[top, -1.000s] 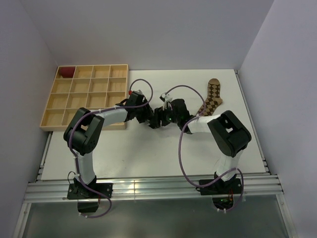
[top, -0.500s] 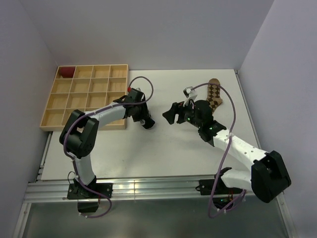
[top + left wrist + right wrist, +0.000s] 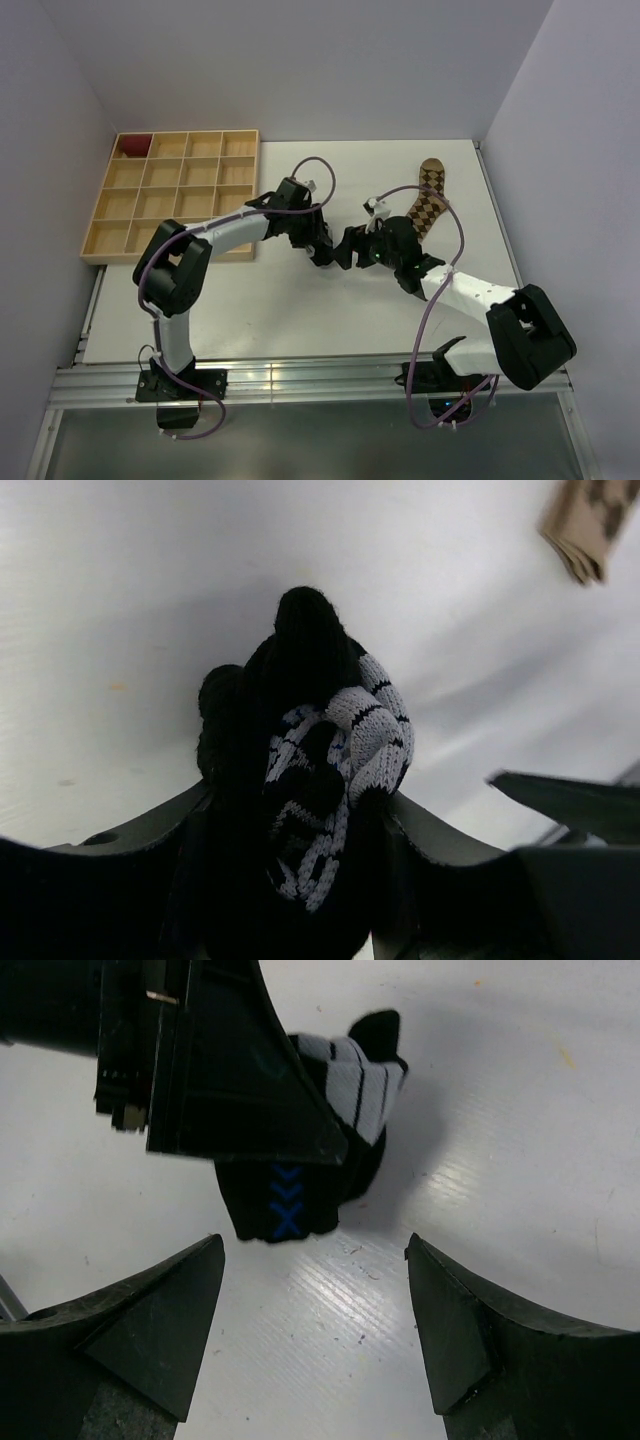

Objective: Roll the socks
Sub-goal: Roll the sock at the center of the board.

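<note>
The black sock point(image 3: 318, 780), bunched into a roll with grey-white patches, is clamped between the jaws of my left gripper point(image 3: 300, 825). The right wrist view shows the same sock point(image 3: 290, 1205) with blue marks, hanging under a left finger point(image 3: 240, 1070) just above the table. My right gripper point(image 3: 315, 1250) stands open right before it, with only bare table between its fingers. From above, the left gripper point(image 3: 322, 250) and right gripper point(image 3: 350, 250) meet at mid-table. The tan argyle sock point(image 3: 428, 205) lies flat at the back right, also visible in the left wrist view point(image 3: 590, 520).
A wooden compartment tray point(image 3: 175, 195) sits at the back left, with a small dark red bundle point(image 3: 133, 146) in its far left corner cell. Walls close in the table on three sides. The right arm's cable point(image 3: 440, 290) loops over the table.
My left gripper has carried the black sock to the right. The right gripper opened, pulled away from it as the arm swung out, then came back close in front of the sock.
</note>
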{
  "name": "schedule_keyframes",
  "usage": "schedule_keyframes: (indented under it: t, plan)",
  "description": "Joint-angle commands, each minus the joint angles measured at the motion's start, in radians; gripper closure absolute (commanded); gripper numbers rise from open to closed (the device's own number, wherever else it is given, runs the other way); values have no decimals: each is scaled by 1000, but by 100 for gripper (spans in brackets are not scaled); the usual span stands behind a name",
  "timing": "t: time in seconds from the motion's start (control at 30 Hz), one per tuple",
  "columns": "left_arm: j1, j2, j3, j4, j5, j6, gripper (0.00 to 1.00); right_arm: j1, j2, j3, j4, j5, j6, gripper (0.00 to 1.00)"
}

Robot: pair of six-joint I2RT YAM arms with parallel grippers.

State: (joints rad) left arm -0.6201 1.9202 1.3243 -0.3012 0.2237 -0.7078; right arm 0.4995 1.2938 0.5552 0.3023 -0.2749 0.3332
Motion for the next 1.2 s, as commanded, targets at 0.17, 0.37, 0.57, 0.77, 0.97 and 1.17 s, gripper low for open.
schedule_keyframes:
  t: [0.17, 0.37, 0.57, 0.77, 0.97, 1.17]
  plan:
    - [-24, 19, 3, 114, 108, 8, 100, 27, -24, 3, 63, 51, -11, 19]
    - [-13, 51, -66, 151, 88, -42, 100, 103, 64, 34, 61, 126, -29, 19]
    - [17, 82, -96, 154, 63, -71, 100, 154, 174, 78, 66, 166, -40, 20]
    - [19, 103, -86, 129, 43, -76, 100, 177, 239, 129, 64, 204, -54, 22]
    - [20, 109, -88, 114, 32, -71, 100, 182, 282, 193, 38, 233, -57, 23]
    - [19, 111, -82, 102, 26, -81, 100, 183, 351, 224, -5, 229, -43, 27]
